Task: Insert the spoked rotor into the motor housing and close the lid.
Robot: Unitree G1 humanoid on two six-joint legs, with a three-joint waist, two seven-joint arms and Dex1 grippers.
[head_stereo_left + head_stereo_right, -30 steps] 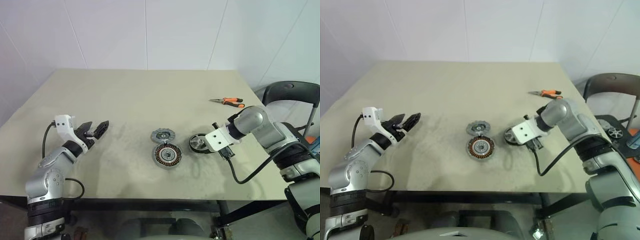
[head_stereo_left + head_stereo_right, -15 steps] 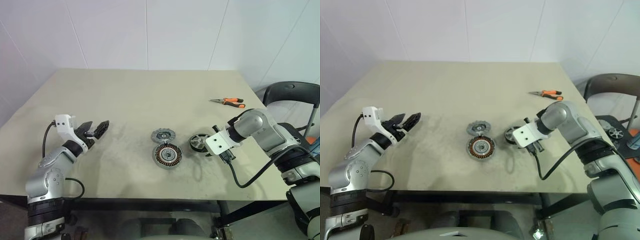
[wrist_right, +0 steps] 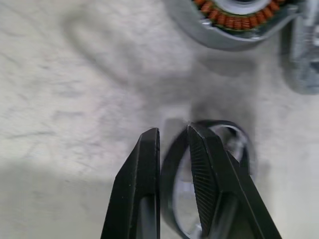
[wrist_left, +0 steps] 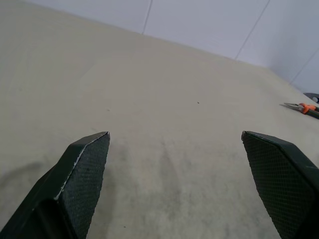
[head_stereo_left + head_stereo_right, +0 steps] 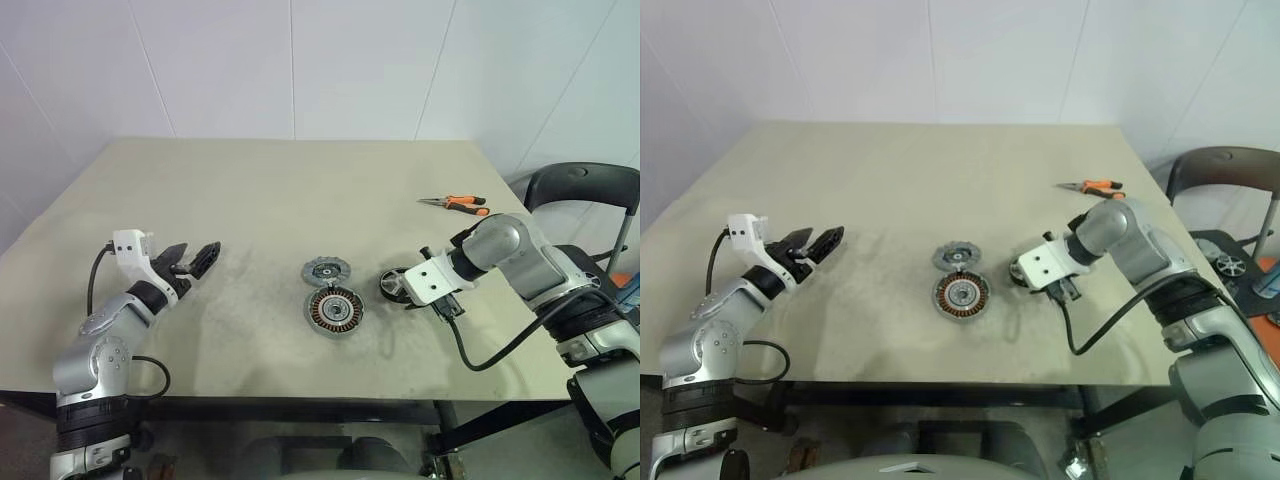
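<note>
On a beige table (image 5: pixel 260 200) set against a white wall, the right gripper (image 3: pixel 172 149) is part open around the dark rim of the spoked rotor (image 5: pixel 394 284), one black finger outside the rim and the other over its inside, the claw not yet closed on the part. The right wrist view is showing the shiny wheel standing tilted between the two fingers, with its shadow falling on the tabletop beneath it. The rotor is sitting just to the right of the motor housing (image 5: pixel 333 309), apart from it. The housing is lying open and flat near the middle of the table, its ring of copper coils facing up around a metal centre. The lid (image 5: pixel 326 270), a dull grey notched cap, is lying flat just behind the housing, at or very near its far edge.

Well off to the robot's left, the left gripper (image 5: pixel 192 260) is hovering just over the tabletop with its fingers spread wide and nothing between them; the left wrist view is looking out past the two textured fingertips (image 4: pixel 84 164) over bare table.

Orange-handled pliers (image 5: pixel 455 203) are lying near the far right edge of the table, well behind the right arm. A dark chair (image 5: pixel 585 190) is standing beyond that right edge.
</note>
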